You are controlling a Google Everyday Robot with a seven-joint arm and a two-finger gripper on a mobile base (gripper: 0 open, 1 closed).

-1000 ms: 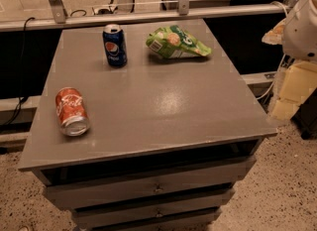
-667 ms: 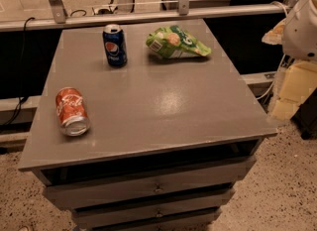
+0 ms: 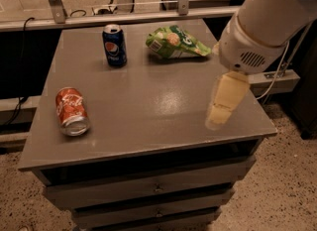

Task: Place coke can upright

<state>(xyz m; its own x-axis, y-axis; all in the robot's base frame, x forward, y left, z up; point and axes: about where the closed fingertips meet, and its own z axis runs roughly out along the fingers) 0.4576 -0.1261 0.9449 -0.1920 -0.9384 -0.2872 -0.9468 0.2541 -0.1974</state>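
coke can (image 3: 72, 111) down on its side near front-left of table (image 3: 148, 101), long axis roughly front-to-back, silver end toward camera. gripper (image 3: 218, 118) hanging over the right front corner, well apart from can, not on it; open. needs a cross-table reach leftward in view, closing across the can's axis. pepsi can (image 3: 114, 45) upright at back, not the target.
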